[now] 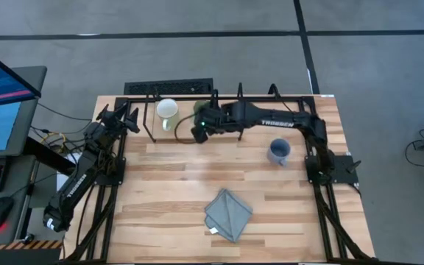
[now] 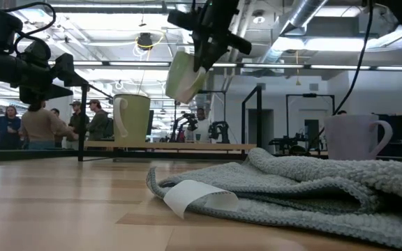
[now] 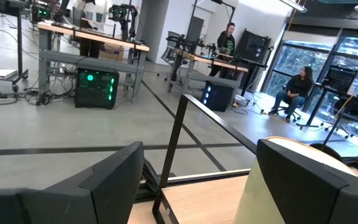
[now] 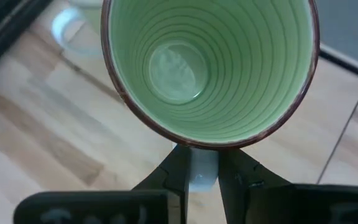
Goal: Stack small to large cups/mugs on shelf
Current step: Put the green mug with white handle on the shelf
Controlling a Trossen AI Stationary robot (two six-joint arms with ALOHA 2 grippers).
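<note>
My right gripper [image 1: 199, 126] reaches across to the shelf [image 1: 271, 97] at the table's far edge. It is shut on the mug with the green inside [image 2: 185, 77] and holds it in the air beside the white mug [image 1: 167, 110]. The white mug stands upright on the shelf board [image 2: 173, 146]. The blue-grey mug [image 1: 279, 151] stands upright on the tabletop to the right. My left gripper [image 1: 127, 118] hovers open and empty at the shelf's left end, above table height. My right gripper pinches the green mug's pale handle [image 4: 202, 169] between its two fingers [image 4: 178, 177]. The mug's open mouth [image 4: 210, 62] faces back toward the wrist. The mug is lifted clear and hangs tilted below the fingers [image 2: 204, 49], above the shelf.
A folded grey-blue cloth [image 1: 228, 213] with a white tag [image 2: 190, 197] lies near the table's front edge. The shelf's thin black posts [image 2: 259, 115] stand up around the board. People show in the room beyond the table [image 2: 40, 125].
</note>
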